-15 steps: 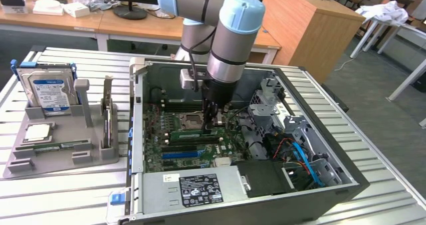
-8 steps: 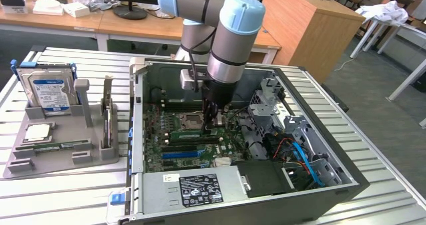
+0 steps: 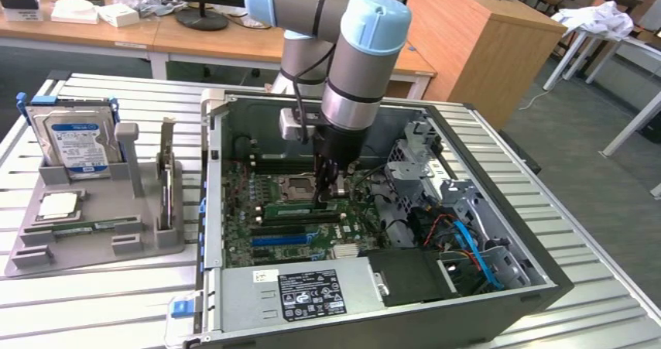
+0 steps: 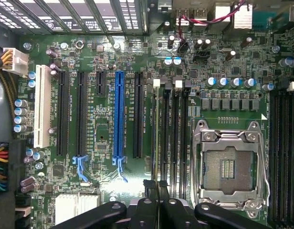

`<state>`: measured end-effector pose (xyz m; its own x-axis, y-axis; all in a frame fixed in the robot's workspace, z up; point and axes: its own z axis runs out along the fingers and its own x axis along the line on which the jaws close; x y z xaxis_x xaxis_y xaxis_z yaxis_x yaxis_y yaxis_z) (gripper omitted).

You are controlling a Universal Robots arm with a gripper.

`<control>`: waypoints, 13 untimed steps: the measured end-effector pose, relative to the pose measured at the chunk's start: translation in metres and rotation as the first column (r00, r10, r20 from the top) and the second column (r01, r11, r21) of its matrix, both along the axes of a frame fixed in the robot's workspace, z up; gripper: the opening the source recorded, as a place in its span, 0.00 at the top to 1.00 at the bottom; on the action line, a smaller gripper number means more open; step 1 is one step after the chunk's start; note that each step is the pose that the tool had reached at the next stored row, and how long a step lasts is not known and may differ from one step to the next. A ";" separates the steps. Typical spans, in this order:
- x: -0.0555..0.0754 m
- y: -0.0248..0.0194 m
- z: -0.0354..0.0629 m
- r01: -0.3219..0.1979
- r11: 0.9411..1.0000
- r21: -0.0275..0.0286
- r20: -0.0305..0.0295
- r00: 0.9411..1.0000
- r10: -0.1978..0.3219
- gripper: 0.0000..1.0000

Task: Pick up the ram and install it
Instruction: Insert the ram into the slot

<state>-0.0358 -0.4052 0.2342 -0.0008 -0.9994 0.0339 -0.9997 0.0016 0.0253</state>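
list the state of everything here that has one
gripper: shut on the ram
ram: held on edge at the motherboard
cpu socket: empty
case: open, on its side
hard drive: upright in the holder
cpu: flat on the holder

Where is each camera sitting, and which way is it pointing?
Exterior view: off the arm, higher than the table, looking down at an angle into the open computer case; the arm and its tool show.
Wrist view: on the wrist, facing straight down at the motherboard; the tool's dark fingers show.
Shared: the empty CPU socket, and the tool shut on the ram.
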 end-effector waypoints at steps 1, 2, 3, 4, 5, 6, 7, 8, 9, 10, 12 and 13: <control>0.000 0.0000 -0.0001 0.000 1.000 0.000 0.000 1.000 0.000 0.88; 0.000 -0.0001 -0.0002 0.000 1.000 0.000 0.000 1.000 0.000 0.88; 0.000 -0.0001 -0.0004 0.000 1.000 0.000 0.000 1.000 0.000 0.88; 0.000 -0.0001 -0.0005 0.000 1.000 0.000 0.000 1.000 0.000 0.88; 0.000 -0.0001 -0.0008 0.000 1.000 0.000 0.000 1.000 0.000 0.88; 0.000 -0.0001 -0.0010 0.000 1.000 0.000 0.000 1.000 0.000 0.88; 0.000 -0.0001 -0.0011 0.000 1.000 0.000 0.000 1.000 0.000 0.88; 0.000 -0.0001 -0.0013 0.000 1.000 0.000 0.000 1.000 0.000 0.88; 0.000 -0.0001 -0.0016 0.000 1.000 0.000 0.000 1.000 0.000 0.88; 0.000 -0.0001 -0.0018 0.000 1.000 0.000 0.000 1.000 0.000 0.88; 0.000 -0.0001 -0.0020 0.000 1.000 0.000 0.000 1.000 0.000 0.88; 0.000 -0.0001 -0.0023 0.000 1.000 0.000 0.000 1.000 0.000 0.88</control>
